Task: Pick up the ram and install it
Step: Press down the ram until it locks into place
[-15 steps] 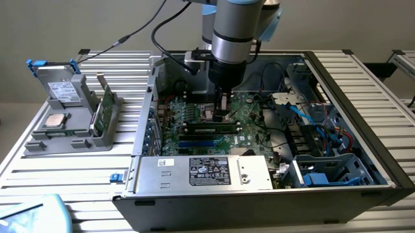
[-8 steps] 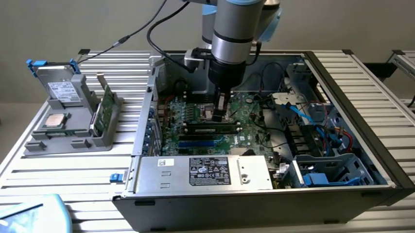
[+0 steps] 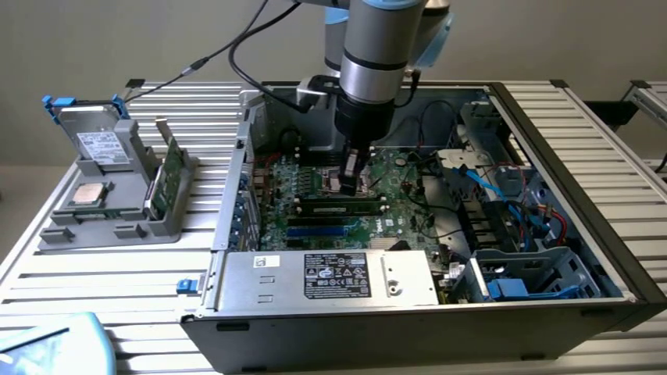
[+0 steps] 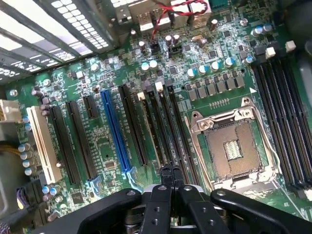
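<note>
I've got the gripper [image 3: 351, 181] down inside the open PC case [image 3: 583, 156], jaws pinched together just above the ram [image 3: 336, 208] sitting in its mobo slot (PSU [image 3: 333, 277] nearer cam).

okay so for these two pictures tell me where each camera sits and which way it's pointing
Exterior view: off the arm, raised, looking down into the open computer case; the arm and its gripper hang over the motherboard, where a ram lies in a slot.
Wrist view: on the wrist, facing down at the motherboard; the shut gripper is near the slots beside the empty processor socket.
Shared: the motherboard, gripper and slots.
</note>
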Robot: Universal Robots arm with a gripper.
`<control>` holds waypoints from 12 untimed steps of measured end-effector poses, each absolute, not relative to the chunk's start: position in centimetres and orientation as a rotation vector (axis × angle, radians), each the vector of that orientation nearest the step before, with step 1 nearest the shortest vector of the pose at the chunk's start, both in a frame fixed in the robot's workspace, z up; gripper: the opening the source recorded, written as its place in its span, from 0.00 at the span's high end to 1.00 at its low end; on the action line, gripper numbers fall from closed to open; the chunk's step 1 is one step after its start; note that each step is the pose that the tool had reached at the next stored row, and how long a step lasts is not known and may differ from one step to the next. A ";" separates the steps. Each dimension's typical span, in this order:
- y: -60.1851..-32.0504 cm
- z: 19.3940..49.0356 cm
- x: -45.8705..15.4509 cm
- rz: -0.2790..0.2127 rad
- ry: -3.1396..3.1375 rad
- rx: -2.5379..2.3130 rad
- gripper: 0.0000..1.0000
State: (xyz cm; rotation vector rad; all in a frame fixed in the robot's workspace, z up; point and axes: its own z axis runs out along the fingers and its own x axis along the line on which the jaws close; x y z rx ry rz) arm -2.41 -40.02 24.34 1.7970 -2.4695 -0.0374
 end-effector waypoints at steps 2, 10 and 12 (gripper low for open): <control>-40.0 24.3 -2.4 -0.038 -2.496 1.762 0.89; -40.0 24.3 -2.4 -0.035 -2.597 1.630 0.89; -40.0 24.3 -2.4 -0.034 -2.621 1.596 0.89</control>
